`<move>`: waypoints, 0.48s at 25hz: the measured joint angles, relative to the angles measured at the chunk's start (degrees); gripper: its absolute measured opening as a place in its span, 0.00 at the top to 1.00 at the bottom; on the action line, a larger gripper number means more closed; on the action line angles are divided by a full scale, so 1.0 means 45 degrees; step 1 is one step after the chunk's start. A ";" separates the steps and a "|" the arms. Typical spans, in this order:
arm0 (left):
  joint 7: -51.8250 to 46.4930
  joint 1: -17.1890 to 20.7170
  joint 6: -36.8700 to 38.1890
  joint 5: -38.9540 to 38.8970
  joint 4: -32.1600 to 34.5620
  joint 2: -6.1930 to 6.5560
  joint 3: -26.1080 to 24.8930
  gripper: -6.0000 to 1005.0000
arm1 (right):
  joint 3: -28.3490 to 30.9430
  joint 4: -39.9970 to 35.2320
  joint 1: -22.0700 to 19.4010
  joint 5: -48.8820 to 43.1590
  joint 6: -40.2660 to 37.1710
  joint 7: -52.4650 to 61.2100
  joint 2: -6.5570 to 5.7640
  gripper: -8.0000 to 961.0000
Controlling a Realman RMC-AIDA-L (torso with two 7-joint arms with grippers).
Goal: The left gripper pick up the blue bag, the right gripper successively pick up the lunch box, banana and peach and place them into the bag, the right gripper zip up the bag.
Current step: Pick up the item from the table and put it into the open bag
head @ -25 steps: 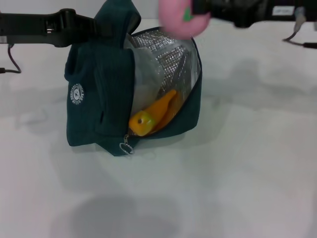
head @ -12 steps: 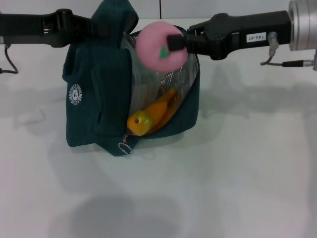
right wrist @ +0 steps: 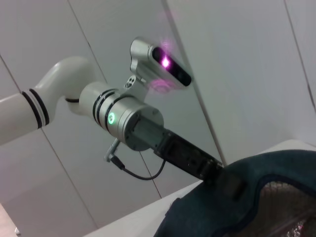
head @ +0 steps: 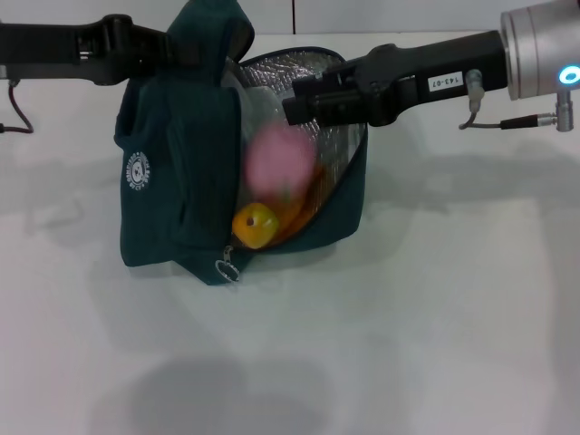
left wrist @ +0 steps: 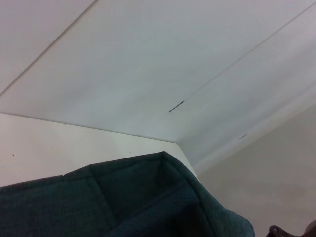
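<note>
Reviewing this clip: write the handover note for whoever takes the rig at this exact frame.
Left claw: shut on the blue bag, holding it up by the top.
Right claw: open above the bag's mouth.
Peach: blurred, apparently dropping into the bag, free of the claw.
Banana lies inside, lunch box behind it.
Done: all three items in, or nearly.
Left: zip the bag by its ring pull.

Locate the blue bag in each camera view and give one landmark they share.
Head view: the blue bag stands left of centre, its mouth open.
Left wrist view: its fabric fills the lower edge.
Right wrist view: its top fills the lower right corner.
Shared landmark: the bag's dark green fabric.
</note>
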 joint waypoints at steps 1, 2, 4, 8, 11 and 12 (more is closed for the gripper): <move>0.0010 0.0013 0.0000 -0.0002 0.0000 0.0000 0.0000 0.96 | 0.0029 -0.0001 -0.0022 0.0018 0.0000 0.0007 0.0001 0.72; 0.0022 0.0024 0.0000 -0.0003 0.0000 -0.0001 0.0000 0.96 | 0.0058 0.0000 -0.0052 0.0052 0.0000 0.0015 0.0000 0.68; 0.0030 0.0032 0.0000 -0.0004 0.0000 -0.0001 0.0000 0.96 | 0.0106 0.0002 -0.0125 0.0158 0.0000 0.0077 -0.0010 0.60; 0.0034 0.0049 0.0003 -0.0008 0.0000 -0.0001 0.0000 0.96 | 0.0594 -0.0004 -0.0300 0.0291 -0.0031 0.0454 -0.0014 0.47; 0.0040 0.0056 -0.0002 -0.0008 0.0000 -0.0003 -0.0001 0.96 | 0.2011 -0.0082 -0.1131 0.0404 -0.0130 0.1888 -0.0063 0.38; 0.0044 0.0054 -0.0002 -0.0008 0.0000 -0.0009 0.0000 0.96 | 0.2341 -0.0052 -0.1397 0.0419 -0.0132 0.2389 -0.0094 0.35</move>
